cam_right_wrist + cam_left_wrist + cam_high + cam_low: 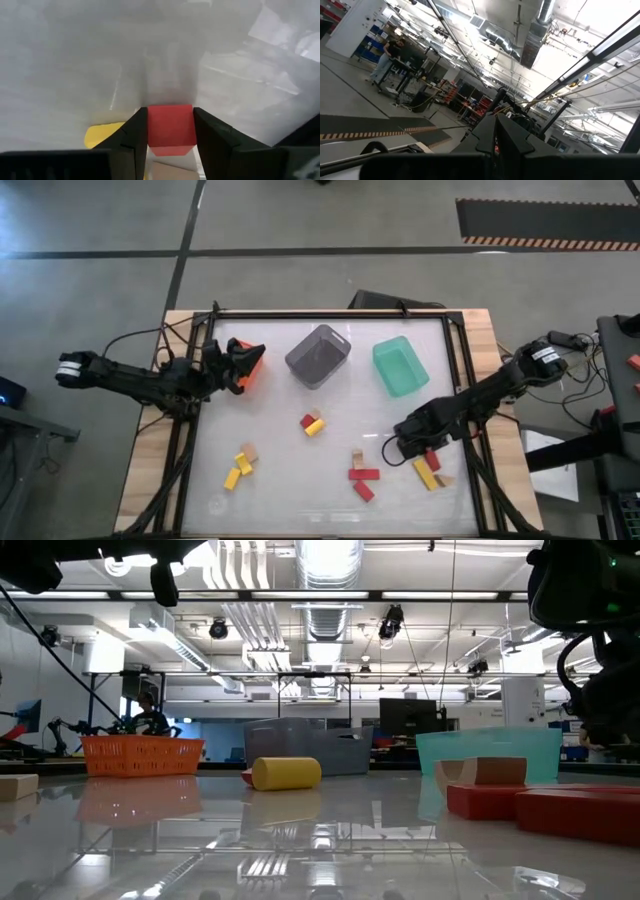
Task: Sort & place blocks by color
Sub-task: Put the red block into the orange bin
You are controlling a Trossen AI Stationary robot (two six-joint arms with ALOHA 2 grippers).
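Note:
My right gripper (402,446) is over the table's near right part, shut on a red block (170,126). A yellow bar (102,135) and a tan block (170,171) lie on the table just beside it; the same group shows in the high view (428,472). More blocks lie in groups: red and yellow (312,423), yellow and tan (240,465), red (362,476). My left gripper (238,366) hangs above the orange bin (254,366) at the far left, its fingers (495,136) together and empty, pointing up toward the ceiling. My right gripper pinches the red block by two opposite sides (150,127) between its two fingers. The fingers come from above, slanting down toward the table. The block sits square between them. I cannot tell whether it is clear of the table.
A grey bin (318,356) and a green bin (400,366) stand at the table's far middle, to the right of the orange bin. A black frame (330,313) runs around the tabletop. Open tabletop lies between the block groups and the bins.

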